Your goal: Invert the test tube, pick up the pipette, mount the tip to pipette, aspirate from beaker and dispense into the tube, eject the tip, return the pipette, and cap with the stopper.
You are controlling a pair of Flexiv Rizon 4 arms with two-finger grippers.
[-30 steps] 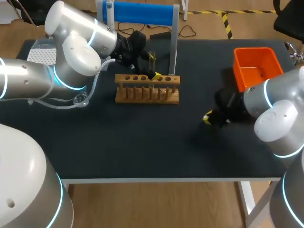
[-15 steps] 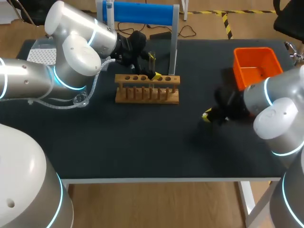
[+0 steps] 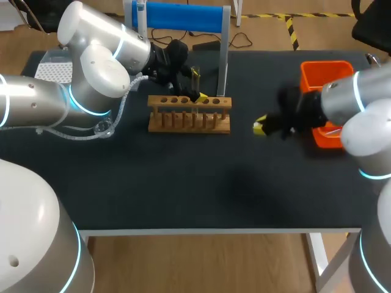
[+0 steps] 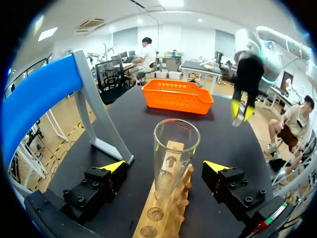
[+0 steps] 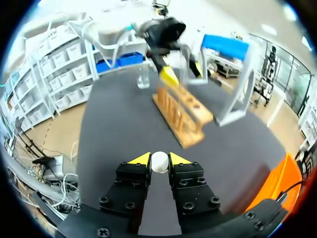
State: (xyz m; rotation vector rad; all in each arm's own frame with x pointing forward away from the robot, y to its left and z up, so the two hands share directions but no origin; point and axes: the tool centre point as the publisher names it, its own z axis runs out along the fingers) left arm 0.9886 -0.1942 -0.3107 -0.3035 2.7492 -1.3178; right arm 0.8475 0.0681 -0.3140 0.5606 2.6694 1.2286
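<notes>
Status:
- Wooden rack (image 3: 189, 116) sits mid-tabletop (image 3: 183, 183); everything below is placed relative to it.
- Test tube (image 4: 174, 153) stands upright in the rack, mouth up. Empty holes show on the wrist side of it; can't tell exactly which hole it's in.
- Left claw (image 4: 165, 166) is at the rack's back side, straddling the tube. It's released: both yellow tips are well clear of the glass, one on each side, with no contact.
- Right claw (image 5: 159, 159) is off the rack's right end, apart from it. It's clenched on the white stopper (image 5: 159, 162), which is pinched between both tips with its round end facing out. From that wrist, the rack lies ahead with its long side running away.
- Beaker (image 3: 104, 128), small clear glass, is on the tabletop near the rack's left end, under the left arm.
- Orange basket (image 3: 327, 76) is to the right of the rack, well apart, past the right claw. The right arm covers its middle in the head view.
- Blue-topped stand (image 3: 183, 15) is behind the rack, with its right leg just behind the rack's right end.
</notes>
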